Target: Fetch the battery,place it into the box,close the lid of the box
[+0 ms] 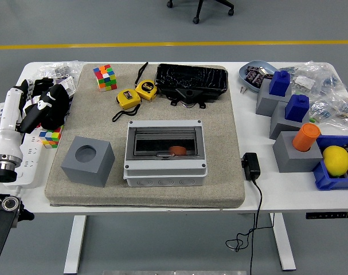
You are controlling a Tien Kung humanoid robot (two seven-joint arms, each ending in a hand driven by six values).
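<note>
The grey box (165,172) stands in the middle of the beige mat (219,189). Its clear lid (164,140) lies down over the opening. An orange battery (177,150) shows through the lid, inside the box at its front. My left hand (47,106), black on a white forearm, hovers over the table's left edge, well left of the box. Its fingers are relaxed and hold nothing. My right hand is out of view.
A grey cube with a round hole (88,160) sits left of the box. Two yellow tape measures (136,93), a Rubik's cube (105,77) and a black tray (191,80) lie behind. A black charger (251,166), grey-blue blocks and a lemon (336,160) stand right.
</note>
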